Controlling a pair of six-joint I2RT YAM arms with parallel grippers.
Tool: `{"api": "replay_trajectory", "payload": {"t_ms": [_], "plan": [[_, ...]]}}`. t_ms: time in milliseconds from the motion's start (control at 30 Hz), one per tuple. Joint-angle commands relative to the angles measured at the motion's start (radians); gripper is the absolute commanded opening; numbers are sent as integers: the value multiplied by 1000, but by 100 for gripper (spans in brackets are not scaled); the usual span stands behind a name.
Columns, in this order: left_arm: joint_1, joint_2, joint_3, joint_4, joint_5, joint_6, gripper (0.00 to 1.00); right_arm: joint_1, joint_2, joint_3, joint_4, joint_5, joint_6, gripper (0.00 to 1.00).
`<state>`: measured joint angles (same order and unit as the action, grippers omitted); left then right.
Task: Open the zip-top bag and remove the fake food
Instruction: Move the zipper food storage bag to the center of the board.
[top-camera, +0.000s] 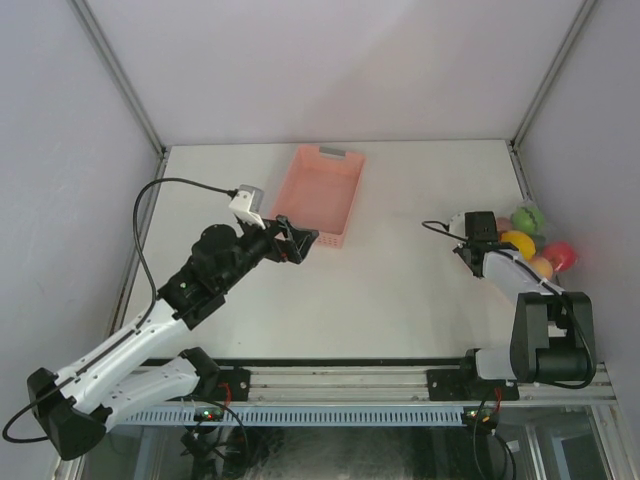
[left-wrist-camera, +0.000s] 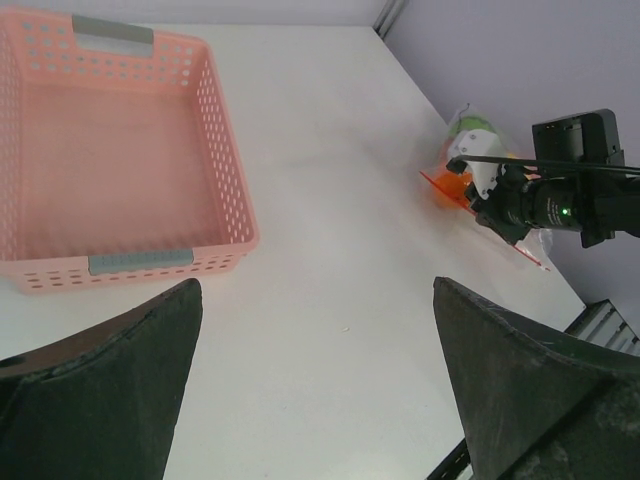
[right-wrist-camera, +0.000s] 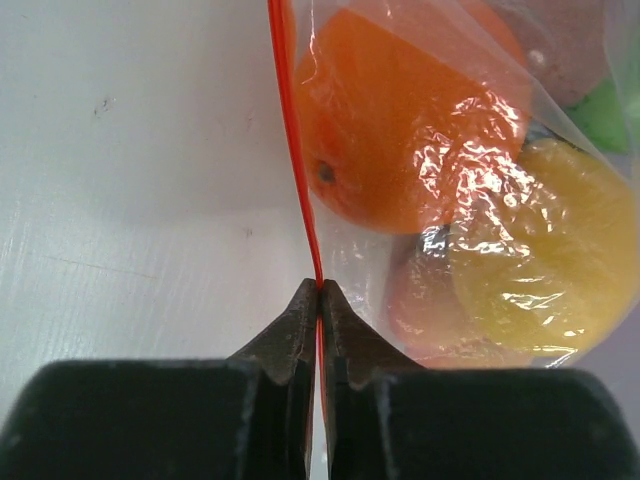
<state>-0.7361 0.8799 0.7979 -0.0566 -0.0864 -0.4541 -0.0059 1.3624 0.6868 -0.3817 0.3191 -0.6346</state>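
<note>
The clear zip-top bag (right-wrist-camera: 430, 250) lies at the table's right edge, its fake food inside: an orange fruit (right-wrist-camera: 400, 120), a yellow piece (right-wrist-camera: 540, 260) and a green one (top-camera: 528, 217) show through the plastic. My right gripper (right-wrist-camera: 320, 288) is shut on the bag's thin red zipper strip (right-wrist-camera: 297, 150), pinching it edge-on between the fingertips. In the top view the right gripper (top-camera: 468, 245) sits at the bag's left end. My left gripper (top-camera: 300, 240) hovers open near the pink basket, nothing between its fingers (left-wrist-camera: 120, 390).
A pink slotted basket (top-camera: 325, 195) stands at the back centre of the white table, with nothing in it. Grey walls and metal frame posts close in the table's sides. The right arm's wrist (left-wrist-camera: 560, 205) sits over the bag.
</note>
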Motion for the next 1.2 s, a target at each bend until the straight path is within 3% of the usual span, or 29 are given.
{"api": "replay_trajectory", "payload": {"t_ms": [0,200,467,600,767,967,1167], "plan": [[4,-40,-34,90,-4,44,100,5,-22,0,47,34,-6,0],[3,-93,-101,145,12,83,100,23,-153,7,33,-86,15,0],[3,-141,-224,411,192,180,100,75,-312,29,-4,-346,29,0],[3,-124,-282,541,257,177,100,112,-355,51,-20,-480,34,0],[-9,-75,-289,573,259,173,98,161,-366,81,-41,-628,50,0],[-24,24,-264,591,190,31,90,213,-320,151,-63,-764,93,0],[-26,100,-234,594,144,-121,76,236,-255,226,-77,-945,134,0]]}}
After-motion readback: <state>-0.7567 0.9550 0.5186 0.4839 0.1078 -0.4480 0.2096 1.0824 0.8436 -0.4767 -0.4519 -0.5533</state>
